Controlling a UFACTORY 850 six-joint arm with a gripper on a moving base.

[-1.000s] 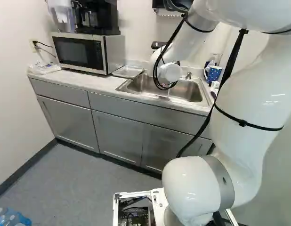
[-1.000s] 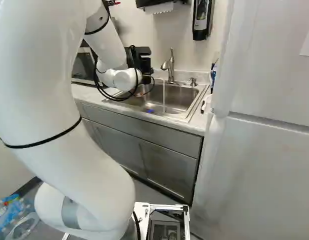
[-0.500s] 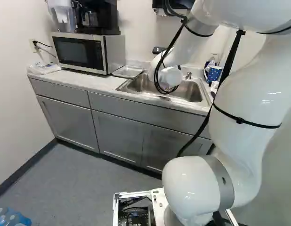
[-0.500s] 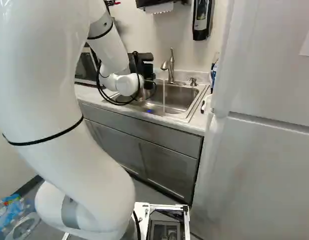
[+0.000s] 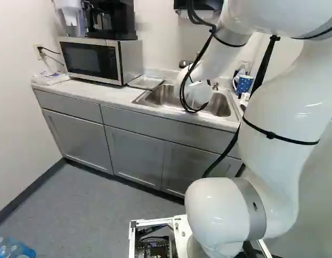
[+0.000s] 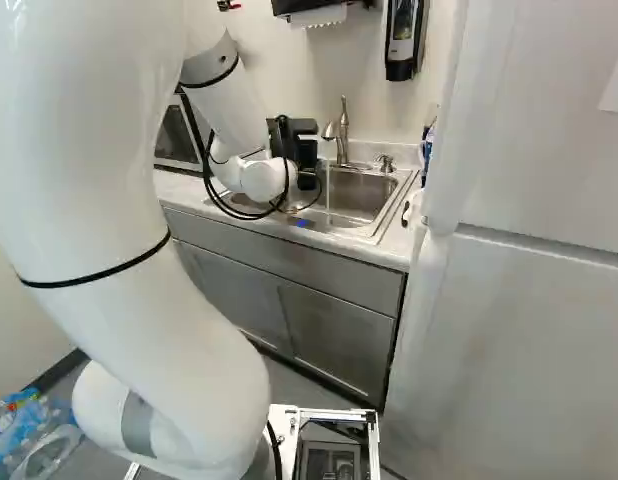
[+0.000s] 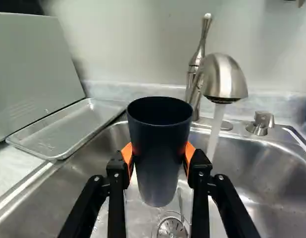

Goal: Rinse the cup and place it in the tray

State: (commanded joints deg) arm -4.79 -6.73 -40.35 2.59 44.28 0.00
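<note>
At the left of the left base view we see the microwave (image 5: pixel 91 60), and just beside it, on the tabletop (image 5: pixel 115 97), the metal tray (image 5: pixel 146 81). The right base view gives us only part of the microwave, and we cannot make out the tray there.

Next comes our claw (image 6: pixel 305 158), over the sink (image 7: pixel 272 168). In the wrist view it holds the dark cup (image 7: pixel 158 148), its orange pads (image 7: pixel 189 152) pressing from two sides. The cup sits between the fingers, mouth up, above the drain (image 7: pixel 172 228), with its base clear of the basin. Its inside is too dark for us to tell whether it holds water. The left base view hides most of the claw behind the arm, and in the right base view we cannot tell the cup from the black parts around it.

To the right of the cup, near but apart, water (image 7: pixel 215 129) runs from the faucet (image 7: pixel 224 79); a finger hides part of the stream in the wrist view. The right base view also shows the faucet and stream. Farther right, the left base view shows a spotted blue mug (image 5: pixel 244 84), while only the right base view shows the wall dispenser (image 6: pixel 404 40).
</note>
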